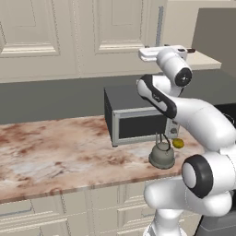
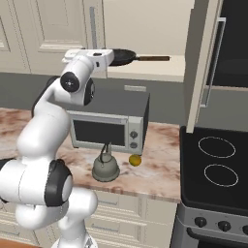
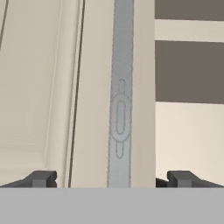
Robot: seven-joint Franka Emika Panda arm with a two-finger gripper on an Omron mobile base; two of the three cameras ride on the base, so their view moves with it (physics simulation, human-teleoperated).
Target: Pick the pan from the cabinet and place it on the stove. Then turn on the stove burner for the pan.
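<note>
Claw [image 3: 112, 179] spread wide, empty, facing the cupboard door's silver handle [image 3: 120, 118], while the pan [image 2: 121, 56] sits on the cupboard shelf [image 2: 160, 68] just beside the wrist, which could knock it off.

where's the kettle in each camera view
Left base view: the kettle sits lower right of centre on the counter, in front of the microwave.
Right base view: the kettle sits lower left of centre, in front of the microwave.
Hand view: not in it.
Shared landmark: the microwave.
</note>
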